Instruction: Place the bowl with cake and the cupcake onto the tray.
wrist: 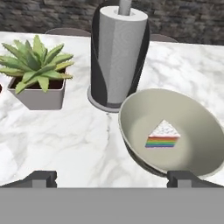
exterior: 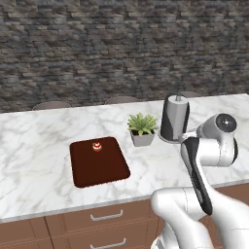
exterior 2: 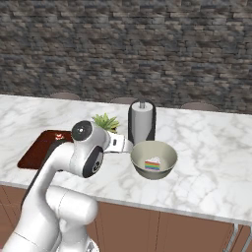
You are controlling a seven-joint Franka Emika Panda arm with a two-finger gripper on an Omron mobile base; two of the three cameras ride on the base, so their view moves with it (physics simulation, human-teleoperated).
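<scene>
The pale bowl (exterior 2: 165, 153) with a rainbow-striped cake piece (wrist: 162, 135) stands on the marble counter in front of the paper towel holder. My gripper (wrist: 112, 179) is open, its fingers spread wide; the right fingertip (wrist: 183, 178) sits just at the bowl's (wrist: 192, 131) near rim, with nothing held. In the right base view the gripper (exterior 2: 129, 146) is just left of the bowl. The tiny cupcake (exterior: 97, 146) stands at the far edge of the dark reddish-brown tray (exterior: 99, 168), well left of the bowl; the cupcake (exterior 2: 59, 136) and tray (exterior 2: 37, 152) lie behind my arm.
A small square grey pot with a green plant (exterior: 142, 129) stands between tray and bowl. A paper towel holder (exterior: 174, 118) rises right behind the bowl. Chair backs (exterior: 51, 104) show beyond the counter's far edge. Drawers (exterior: 107, 216) run under the front edge.
</scene>
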